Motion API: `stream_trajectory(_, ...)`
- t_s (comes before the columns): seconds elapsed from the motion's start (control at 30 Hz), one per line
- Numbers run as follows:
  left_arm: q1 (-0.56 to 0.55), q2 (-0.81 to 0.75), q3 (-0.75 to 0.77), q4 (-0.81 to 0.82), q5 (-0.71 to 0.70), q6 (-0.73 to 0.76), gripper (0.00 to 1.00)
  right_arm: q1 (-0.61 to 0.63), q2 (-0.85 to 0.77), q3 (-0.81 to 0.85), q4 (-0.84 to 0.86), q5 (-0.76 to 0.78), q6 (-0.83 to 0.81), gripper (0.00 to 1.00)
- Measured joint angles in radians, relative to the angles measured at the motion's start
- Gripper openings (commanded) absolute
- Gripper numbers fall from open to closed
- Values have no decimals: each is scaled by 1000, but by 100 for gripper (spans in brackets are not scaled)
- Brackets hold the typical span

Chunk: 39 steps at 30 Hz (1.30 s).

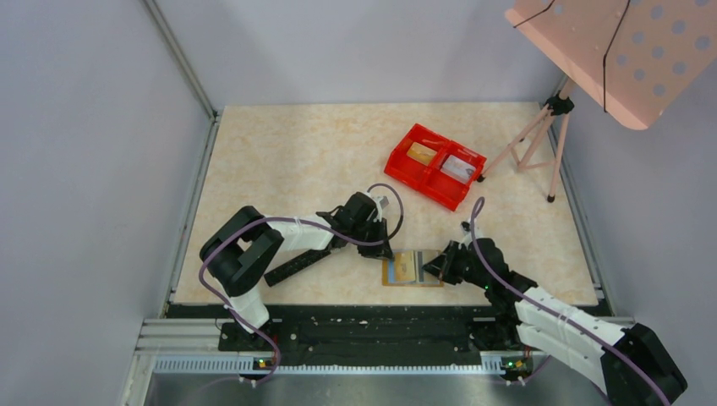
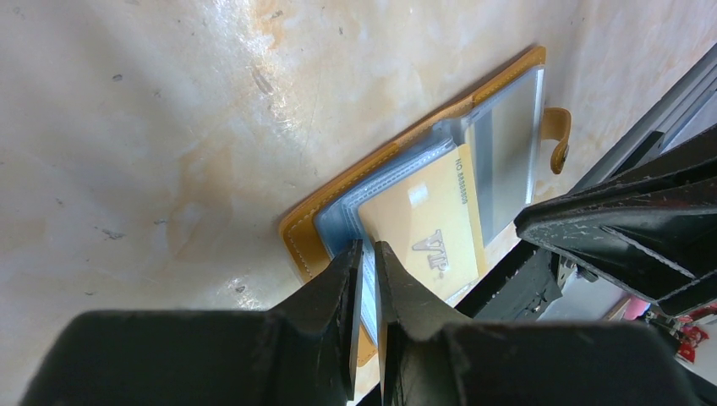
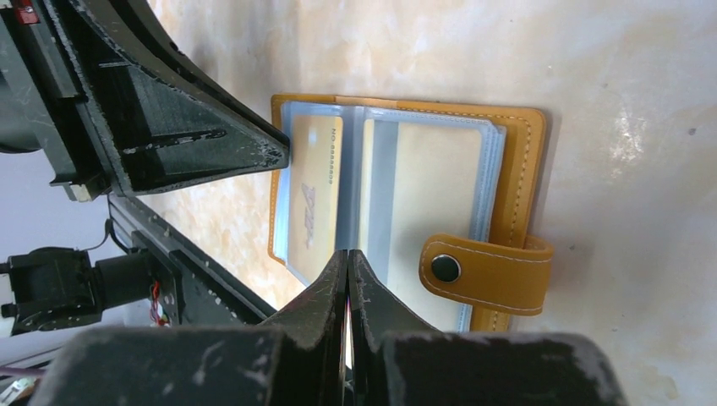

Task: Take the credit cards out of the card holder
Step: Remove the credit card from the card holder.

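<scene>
The tan card holder (image 1: 413,269) (image 2: 406,139) (image 3: 517,169) lies open near the table's front edge, its snap tab (image 3: 486,271) to the right. A yellow-gold credit card (image 2: 423,228) (image 3: 313,194) sits in a clear sleeve on its left half. My left gripper (image 1: 385,250) (image 2: 367,247) is at the holder's left corner, closed to a narrow slit with the pale blue sleeve edges in it. My right gripper (image 1: 433,267) (image 3: 348,252) is shut, tips over the holder's middle by the centre fold. Whether anything is pinched there I cannot tell.
A red two-compartment tray (image 1: 391,159) stands at the back right, holding a gold card (image 1: 420,153) and a grey card (image 1: 458,167). A pink tripod (image 1: 541,135) with a perforated pink board (image 1: 617,51) stands at the right edge. The black rail (image 1: 372,326) runs along the front.
</scene>
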Motion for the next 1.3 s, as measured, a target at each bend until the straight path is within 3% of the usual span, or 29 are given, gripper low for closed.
stream_trajectory(0.07, 0, 0, 0, 1, 2, -2, 18, 0, 0, -2, 21, -8, 0, 12)
stream_trajectory(0.37, 2, 4, -6, 16, 19, -5, 18, -1, 106, -2, 103, -51, 4, 21)
stream_trajectory(0.77, 4, 4, -15, 34, 29, -6, 18, -2, 249, 1, 227, -90, 6, 18)
stream_trajectory(1.07, 4, 6, -16, 37, 32, -6, 18, -2, 279, 2, 260, -94, 6, 7)
stream_trajectory(1.13, 5, 6, -16, 37, 35, -6, 18, -2, 295, 2, 275, -99, 6, 0)
stream_trajectory(1.3, 6, 7, -16, 37, 36, -6, 18, -2, 317, 1, 308, -107, 15, 0)
